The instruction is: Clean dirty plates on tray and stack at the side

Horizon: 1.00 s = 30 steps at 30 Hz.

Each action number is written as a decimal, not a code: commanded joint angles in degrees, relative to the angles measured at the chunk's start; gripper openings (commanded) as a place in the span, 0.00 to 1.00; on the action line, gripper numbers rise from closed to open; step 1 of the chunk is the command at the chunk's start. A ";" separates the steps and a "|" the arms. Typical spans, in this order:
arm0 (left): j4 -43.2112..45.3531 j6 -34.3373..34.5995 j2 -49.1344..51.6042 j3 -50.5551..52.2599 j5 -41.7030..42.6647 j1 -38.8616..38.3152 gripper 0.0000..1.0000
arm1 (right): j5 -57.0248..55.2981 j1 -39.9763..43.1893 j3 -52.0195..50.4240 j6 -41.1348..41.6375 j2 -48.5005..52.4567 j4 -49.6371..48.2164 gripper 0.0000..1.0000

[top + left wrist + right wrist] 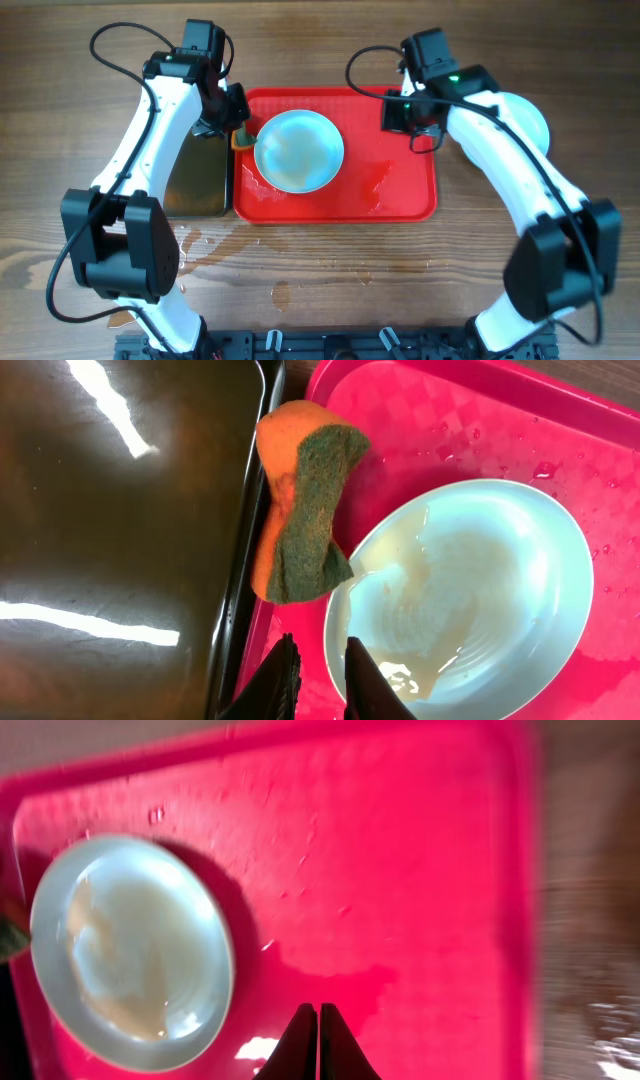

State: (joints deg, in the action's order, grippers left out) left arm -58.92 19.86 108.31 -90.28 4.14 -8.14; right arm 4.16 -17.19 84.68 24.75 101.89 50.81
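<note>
On the tray (400, 190), left half, one plate (298, 150) sits with a brownish film, so it likely still needs scrubbing. Sponge (300, 515) lies at the tray's left rim, just beside the plate and handy for the wipe. Left gripper (320, 650) is near it, fingers slightly apart, empty. Right gripper (317, 1012) is over the tray's bare right half, fingers together, clear of the work. Off the tray's right side is a second plate (537, 120), half under the arm, probably the stack.
</note>
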 commanded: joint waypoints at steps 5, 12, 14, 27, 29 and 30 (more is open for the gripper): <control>0.55 0.13 -0.52 -0.59 -0.55 -0.11 0.04 | 4.17 -0.44 0.04 -0.81 0.79 -3.15 0.23; 7.19 0.09 1.16 1.73 -0.61 -0.17 0.24 | 12.44 -2.78 0.04 -2.10 11.93 -7.72 0.47; 9.44 0.09 2.62 2.67 -0.81 -0.37 0.27 | 12.41 -3.28 0.04 -2.05 13.31 -8.20 0.48; 10.99 0.13 9.99 3.41 -8.79 -3.37 0.24 | 12.46 -3.50 0.04 -1.64 16.85 -9.86 0.54; 11.69 0.13 10.01 3.76 -8.76 -3.39 0.20 | 12.46 -3.50 0.04 -1.62 16.85 -9.90 0.54; 12.17 0.13 10.01 4.20 -8.76 -3.61 0.20 | 12.46 -3.50 0.04 -1.64 16.85 -9.99 0.54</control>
State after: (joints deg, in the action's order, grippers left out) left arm -47.70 20.05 117.60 -87.42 -3.01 -11.35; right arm 15.51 -20.58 84.68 23.24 117.78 41.15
